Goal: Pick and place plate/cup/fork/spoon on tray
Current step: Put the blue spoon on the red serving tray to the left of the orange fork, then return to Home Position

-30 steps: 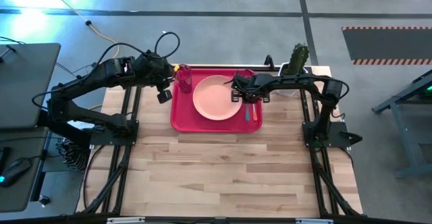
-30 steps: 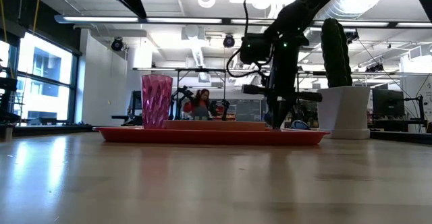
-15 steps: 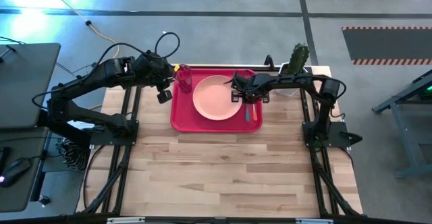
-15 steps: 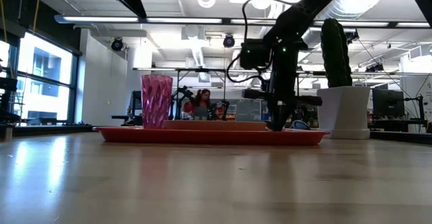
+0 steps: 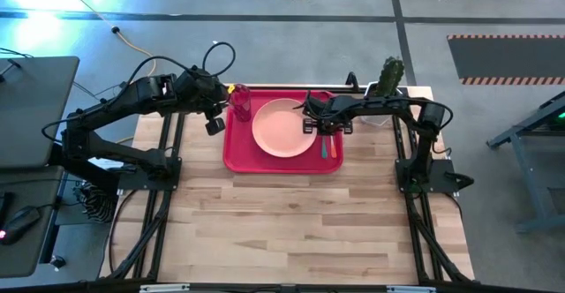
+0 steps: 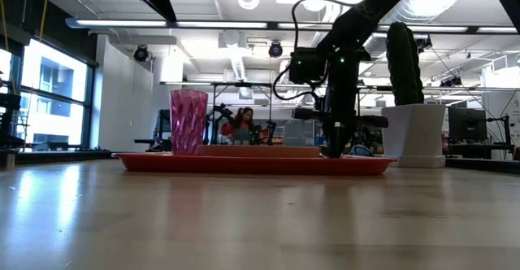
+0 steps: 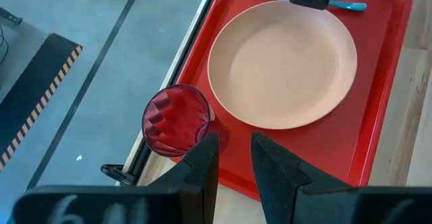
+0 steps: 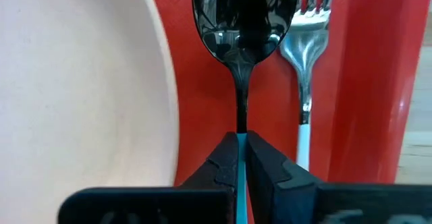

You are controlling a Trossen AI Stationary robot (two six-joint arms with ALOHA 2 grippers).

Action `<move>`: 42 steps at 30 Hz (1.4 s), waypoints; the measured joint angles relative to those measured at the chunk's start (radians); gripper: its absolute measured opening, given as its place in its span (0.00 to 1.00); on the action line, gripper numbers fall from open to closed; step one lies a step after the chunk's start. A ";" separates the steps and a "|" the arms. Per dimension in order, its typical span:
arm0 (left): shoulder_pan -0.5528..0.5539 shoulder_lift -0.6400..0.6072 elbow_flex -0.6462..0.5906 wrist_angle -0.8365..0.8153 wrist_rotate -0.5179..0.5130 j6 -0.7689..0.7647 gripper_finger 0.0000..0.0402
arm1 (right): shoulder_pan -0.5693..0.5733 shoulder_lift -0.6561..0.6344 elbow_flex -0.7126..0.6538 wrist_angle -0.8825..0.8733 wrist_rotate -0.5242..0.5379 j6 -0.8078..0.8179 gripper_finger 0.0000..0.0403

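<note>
The red tray [image 5: 238,159] lies at the table's far middle. The peach-pink plate [image 5: 281,127] rests flat on it, and the magenta cup [image 5: 240,103] stands upright in its far left corner [image 6: 188,122]. The fork [image 8: 307,55] lies on the tray floor right of the plate, tines toward the far edge. My right gripper [image 5: 315,125] is down at the tray between plate and fork, shut on the spoon [image 8: 244,21]. My left gripper [image 7: 233,163] is open and empty, above the tray's left rim beside the cup. My right gripper pinches the spoon between its two fingers at the teal handle [image 8: 238,153], just behind the dark metal neck. The fingers come from above, pointing down, across the spoon. The spoon lies level along the tray beside the plate, bowl toward the far edge; whether it rests on the tray I cannot tell.
A white pot with a green cactus [image 5: 388,77] stands at the table's far right corner, just beyond the tray's right end. The bare wooden table top [image 5: 291,231] stretches from the tray to the near edge. A person sits far off in the room [image 6: 241,124].
My right gripper has gone down toward the tray floor with the spoon, staying shut on it, and has hardly moved sideways. The left arm has kept still.
</note>
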 joint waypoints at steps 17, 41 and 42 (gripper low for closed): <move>0.000 0.000 0.000 0.000 0.000 0.000 0.19 | -0.005 0.000 0.000 0.000 -0.008 -0.008 0.04; 0.000 0.000 0.000 0.000 0.000 -0.014 0.19 | 0.003 -0.047 0.000 0.000 0.028 0.018 0.07; 0.000 0.000 0.000 0.000 0.000 -0.020 0.19 | 0.003 -0.060 0.000 0.000 0.035 0.017 0.07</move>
